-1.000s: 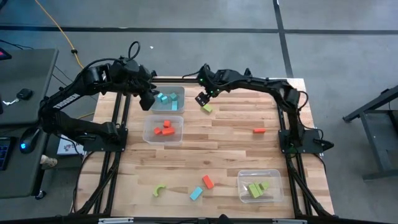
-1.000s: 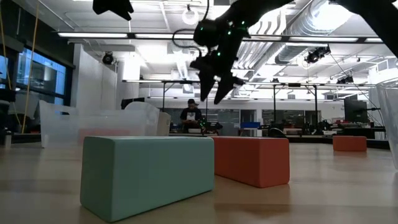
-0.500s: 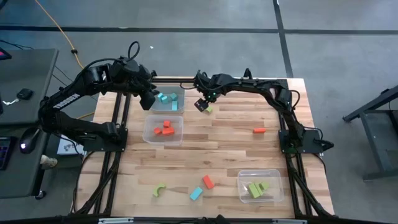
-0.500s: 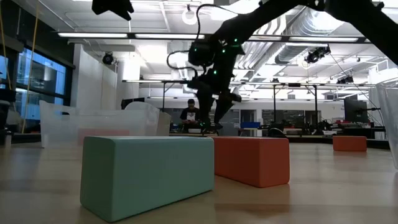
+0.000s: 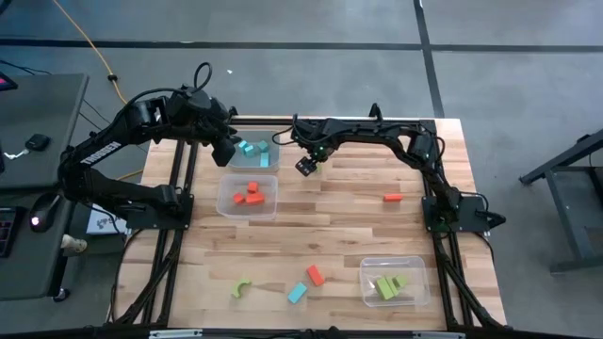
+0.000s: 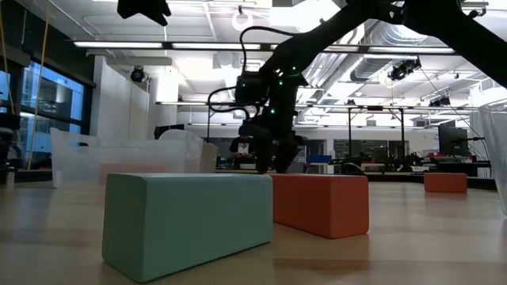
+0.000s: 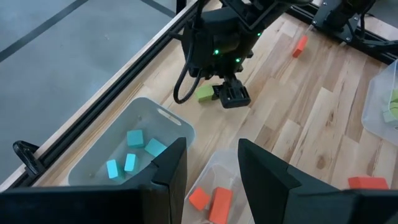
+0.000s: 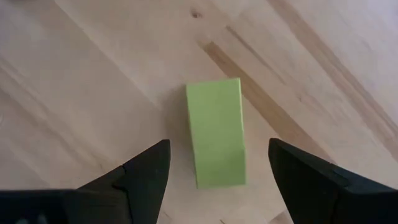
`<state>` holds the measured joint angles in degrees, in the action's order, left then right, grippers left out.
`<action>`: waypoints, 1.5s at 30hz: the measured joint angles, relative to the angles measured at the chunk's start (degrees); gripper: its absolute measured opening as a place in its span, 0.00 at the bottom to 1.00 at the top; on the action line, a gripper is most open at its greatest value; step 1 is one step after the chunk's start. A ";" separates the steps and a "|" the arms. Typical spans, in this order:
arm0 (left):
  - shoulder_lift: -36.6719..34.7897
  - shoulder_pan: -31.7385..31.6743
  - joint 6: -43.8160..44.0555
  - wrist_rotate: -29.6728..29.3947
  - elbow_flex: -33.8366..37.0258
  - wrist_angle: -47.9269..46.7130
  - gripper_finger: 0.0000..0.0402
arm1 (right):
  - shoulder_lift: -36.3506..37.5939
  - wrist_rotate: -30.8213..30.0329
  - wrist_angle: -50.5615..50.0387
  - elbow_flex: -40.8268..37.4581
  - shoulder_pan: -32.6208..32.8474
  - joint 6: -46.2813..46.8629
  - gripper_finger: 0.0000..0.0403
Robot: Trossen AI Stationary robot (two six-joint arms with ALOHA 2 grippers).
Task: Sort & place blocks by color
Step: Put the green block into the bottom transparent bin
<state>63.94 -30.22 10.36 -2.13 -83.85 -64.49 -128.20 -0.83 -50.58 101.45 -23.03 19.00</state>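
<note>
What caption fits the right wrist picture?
Right gripper with open jaws poised over a green block lying on the wooden table.

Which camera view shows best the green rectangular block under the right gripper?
The right wrist view: the green rectangular block lies fully visible between the open right gripper fingers. The left wrist view shows it small; the high view hides it; the low view cannot tell.

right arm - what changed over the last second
The right gripper has come down over the green block near the bin of blue blocks, its open jaws now either side of the block, not yet closed on it. The block lies where it was. The left gripper still hovers open over that bin; the loose blocks and the other bins have not moved.
</note>
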 joint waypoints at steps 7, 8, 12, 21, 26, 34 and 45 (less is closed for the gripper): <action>0.00 -0.01 0.19 0.00 0.00 0.07 0.29 | -0.16 0.02 0.36 -1.72 -0.09 0.00 0.64; 0.00 0.00 0.21 0.00 0.00 0.07 0.29 | -0.16 0.11 0.65 -2.11 -0.09 0.00 0.64; 0.00 0.00 0.19 0.00 0.00 0.09 0.29 | -0.11 -0.14 0.41 -2.95 -0.09 0.00 0.60; 0.00 -0.01 0.19 0.00 0.00 0.13 0.29 | -0.11 0.29 1.15 -2.97 -0.09 0.30 0.36; 0.02 -0.02 0.19 0.00 0.00 0.13 0.29 | 0.02 0.65 0.97 -2.95 -0.02 0.26 0.25; 0.02 -0.02 0.17 -0.02 0.00 0.13 0.29 | 0.42 1.58 -2.20 -1.29 0.02 0.44 0.25; 0.02 -0.02 -0.01 -0.01 0.00 0.10 0.29 | 2.97 -0.76 -9.17 12.40 0.17 -0.74 0.25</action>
<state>63.96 -30.24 10.35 -2.14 -83.85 -64.38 -125.23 -1.59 -59.75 113.85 -22.86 18.26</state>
